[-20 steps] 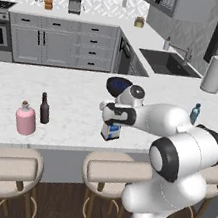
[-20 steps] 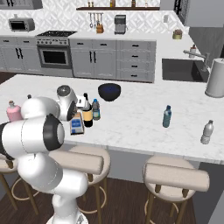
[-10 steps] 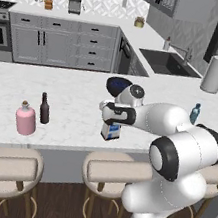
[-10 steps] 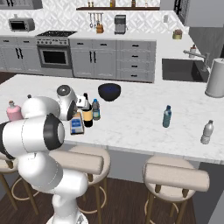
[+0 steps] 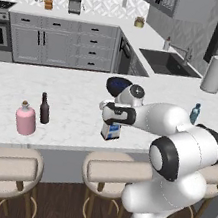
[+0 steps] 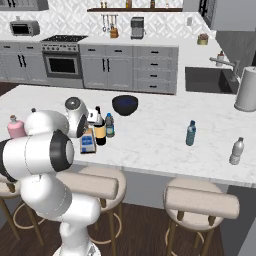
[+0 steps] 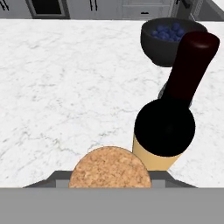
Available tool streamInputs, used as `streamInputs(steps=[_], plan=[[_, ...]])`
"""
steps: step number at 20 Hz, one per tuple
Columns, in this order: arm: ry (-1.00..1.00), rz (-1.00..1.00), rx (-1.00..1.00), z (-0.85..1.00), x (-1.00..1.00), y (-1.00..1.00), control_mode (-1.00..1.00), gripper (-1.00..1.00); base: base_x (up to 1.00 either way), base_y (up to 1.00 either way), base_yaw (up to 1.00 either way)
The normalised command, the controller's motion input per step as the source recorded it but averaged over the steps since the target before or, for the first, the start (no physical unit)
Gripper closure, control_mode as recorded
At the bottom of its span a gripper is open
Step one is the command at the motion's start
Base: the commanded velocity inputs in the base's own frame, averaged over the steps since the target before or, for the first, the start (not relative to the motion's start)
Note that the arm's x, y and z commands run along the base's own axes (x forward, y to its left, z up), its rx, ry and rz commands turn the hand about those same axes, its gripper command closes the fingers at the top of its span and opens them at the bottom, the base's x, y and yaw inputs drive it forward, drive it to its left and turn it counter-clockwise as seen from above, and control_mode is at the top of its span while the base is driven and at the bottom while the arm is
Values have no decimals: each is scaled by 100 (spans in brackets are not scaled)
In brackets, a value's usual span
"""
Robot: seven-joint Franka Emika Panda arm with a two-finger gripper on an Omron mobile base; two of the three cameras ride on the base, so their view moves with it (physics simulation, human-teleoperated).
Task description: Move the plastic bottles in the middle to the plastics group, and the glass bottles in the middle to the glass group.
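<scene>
Scene matches a second ago: gripper (image 5: 112, 124) is over the cork-stoppered bottle (image 5: 110, 130) near the counter's (image 5: 72, 99) front edge. Can't tell whether the fingers have clamped it, so no lift yet; wine bottle (image 7: 168, 124) sits just beside.

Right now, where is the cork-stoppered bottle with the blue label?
The cork-stoppered bottle stands near the counter's front edge in the middle, directly under the gripper. The wine bottle stands close beside it, with the dark bowl farther back.

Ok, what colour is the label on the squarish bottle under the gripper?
Blue, on the squarish bottle; left base view shows it best.
</scene>
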Motion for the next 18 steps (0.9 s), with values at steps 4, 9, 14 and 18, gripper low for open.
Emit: streamInputs(steps=[4, 9, 14, 18], plan=[[0, 0, 0, 0, 0, 0, -100, 100, 0, 0, 0], [0, 0, 0, 0, 0, 0, -100, 100, 0, 0, 0], [0, 0, 0, 2, -10, 0, -100, 100, 0, 0, 0], [-4, 1, 0, 30, -10, 28, -100, 100, 0, 0, 0]])
